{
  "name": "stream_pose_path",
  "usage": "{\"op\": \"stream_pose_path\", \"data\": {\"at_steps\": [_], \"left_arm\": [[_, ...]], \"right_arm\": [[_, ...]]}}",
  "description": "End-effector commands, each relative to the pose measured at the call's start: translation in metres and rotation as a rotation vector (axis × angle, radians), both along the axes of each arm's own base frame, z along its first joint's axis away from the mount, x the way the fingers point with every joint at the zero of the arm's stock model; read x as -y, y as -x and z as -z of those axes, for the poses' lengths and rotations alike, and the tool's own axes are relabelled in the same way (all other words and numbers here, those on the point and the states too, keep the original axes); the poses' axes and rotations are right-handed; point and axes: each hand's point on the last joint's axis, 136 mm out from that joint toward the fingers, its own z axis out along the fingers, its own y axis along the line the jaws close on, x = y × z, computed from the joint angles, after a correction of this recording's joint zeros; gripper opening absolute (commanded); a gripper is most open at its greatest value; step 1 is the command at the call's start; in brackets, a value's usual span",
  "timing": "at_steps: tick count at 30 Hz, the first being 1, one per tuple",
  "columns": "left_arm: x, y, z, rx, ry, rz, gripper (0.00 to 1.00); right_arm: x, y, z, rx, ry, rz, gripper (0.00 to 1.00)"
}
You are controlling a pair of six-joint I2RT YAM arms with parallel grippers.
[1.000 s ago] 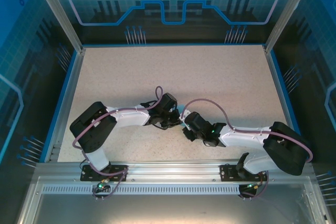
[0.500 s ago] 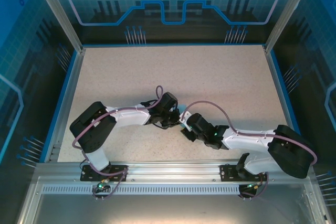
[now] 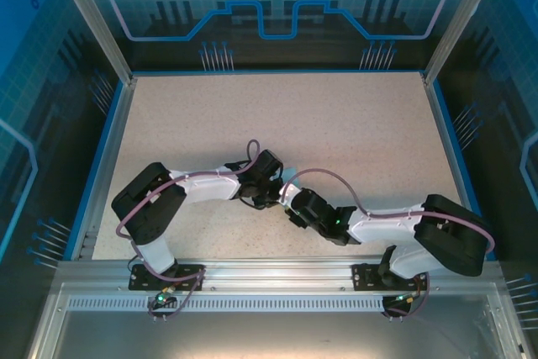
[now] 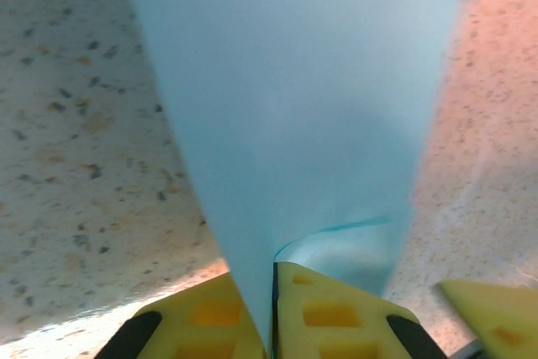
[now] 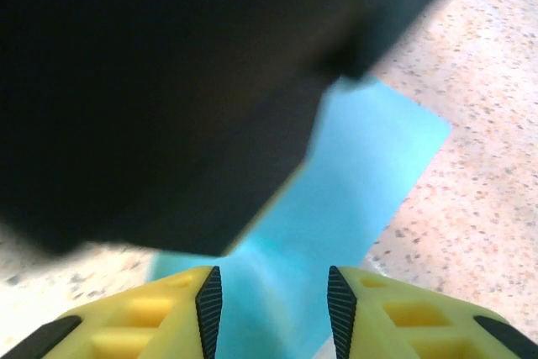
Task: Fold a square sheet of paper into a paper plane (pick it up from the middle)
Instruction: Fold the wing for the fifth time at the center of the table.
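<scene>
The light-blue paper [image 4: 294, 107] is folded and narrows toward my left gripper [image 4: 275, 292], which is shut on its near end, yellow fingers pressed together over the sheet. In the right wrist view the same paper [image 5: 361, 182] lies as a blue strip on the speckled table. It runs between and under the spread fingers of my right gripper [image 5: 273, 308], which is open and not touching it. From above, the left gripper [image 3: 271, 193] and right gripper [image 3: 290, 205] meet at the table's near middle, and the paper is partly hidden under them. I cannot tell its whole shape.
The blurred black body of the left gripper [image 5: 168, 81] hangs close over the right wrist camera. A yellow fingertip [image 4: 496, 313] of the right gripper shows beside the left fingers. The speckled table [image 3: 277, 115] has a blue rim [image 3: 105, 157] and frame posts at its far corners.
My right arm has turned its gripper a little beside the left one. The left arm has stayed in place.
</scene>
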Motion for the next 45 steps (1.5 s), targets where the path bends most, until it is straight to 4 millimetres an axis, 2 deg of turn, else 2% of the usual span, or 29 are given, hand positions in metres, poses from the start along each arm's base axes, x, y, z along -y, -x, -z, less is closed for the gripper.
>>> {"op": "stream_pose_path", "data": {"at_steps": [1, 5, 10, 13, 21, 24, 31, 35, 38, 43, 45], "left_arm": [[0.027, -0.012, -0.039, 0.084, 0.125, 0.037, 0.11], [0.027, -0.014, -0.044, 0.103, 0.137, 0.038, 0.11], [0.028, -0.014, -0.042, 0.096, 0.131, 0.044, 0.12], [0.028, -0.014, -0.04, 0.091, 0.129, 0.04, 0.12], [0.031, -0.015, -0.039, 0.084, 0.129, 0.048, 0.12], [0.031, -0.015, -0.039, 0.083, 0.129, 0.049, 0.12], [0.03, -0.015, -0.036, 0.076, 0.122, 0.047, 0.12], [0.031, -0.014, -0.034, 0.071, 0.122, 0.051, 0.12], [0.03, -0.014, -0.034, 0.072, 0.12, 0.045, 0.11], [0.028, -0.014, -0.033, 0.071, 0.113, 0.04, 0.11], [0.028, -0.014, -0.033, 0.07, 0.112, 0.038, 0.12]], "right_arm": [[0.012, 0.01, -0.007, 0.004, -0.041, 0.044, 0.42], [0.03, 0.013, -0.023, -0.018, -0.161, 0.119, 0.44], [0.027, 0.022, -0.028, -0.056, -0.225, 0.066, 0.45], [0.022, 0.019, -0.025, -0.028, -0.197, 0.034, 0.46], [0.003, 0.008, -0.003, 0.007, -0.043, -0.036, 0.47], [-0.001, 0.0, -0.01, 0.05, -0.047, -0.028, 0.48], [0.0, -0.003, -0.014, 0.09, -0.06, -0.023, 0.47], [-0.002, -0.003, -0.012, 0.081, -0.061, -0.026, 0.45], [-0.003, -0.004, -0.017, 0.09, -0.1, -0.012, 0.39], [0.003, -0.007, -0.017, 0.077, -0.117, 0.006, 0.38], [0.005, -0.006, -0.016, 0.069, -0.118, 0.003, 0.34]]}}
